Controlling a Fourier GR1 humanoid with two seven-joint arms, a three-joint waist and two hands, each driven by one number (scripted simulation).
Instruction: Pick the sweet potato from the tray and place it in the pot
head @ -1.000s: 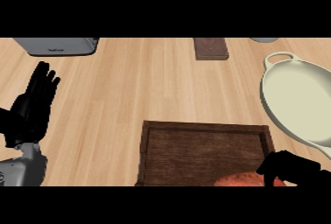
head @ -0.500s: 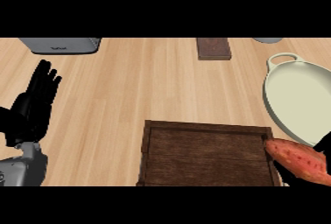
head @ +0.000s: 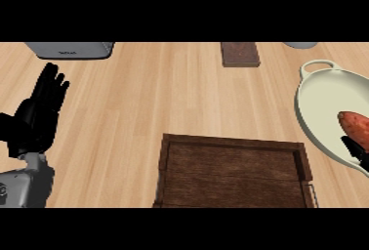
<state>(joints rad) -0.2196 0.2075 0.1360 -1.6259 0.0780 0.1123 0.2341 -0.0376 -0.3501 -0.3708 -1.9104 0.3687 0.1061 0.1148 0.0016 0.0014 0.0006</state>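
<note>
1. Sweet potato [head: 355,128]: you see its orange-red body at the right edge of the head view, lying over the cream interior of the pot [head: 317,117], partly cut off by the frame edge. Whether it rests on the pot's floor or is held above it cannot be told.
2. Right hand [head: 357,150]: only a small black part shows at the right edge, just below the sweet potato and touching it. Whether it grips the sweet potato cannot be told.
3. Left hand [head: 36,119]: you find it at the left edge, released, fingers straight and pointing up the view, resting above its grey forearm and holding nothing. It is well apart from the tray and the pot.
4. Tray [head: 234,171]: a dark wooden tray with a raised rim sits low in the centre of the view, its near edge cut off. The part in view holds nothing.
5. Pot: it stands just right of the tray, its loop handle [head: 317,65] toward the far side of the wooden counter [head: 166,93].
6. Far edge of the counter: a grey appliance [head: 71,49] at left, a dark brown block [head: 240,53] near centre, a grey object [head: 299,45] at right.
</note>
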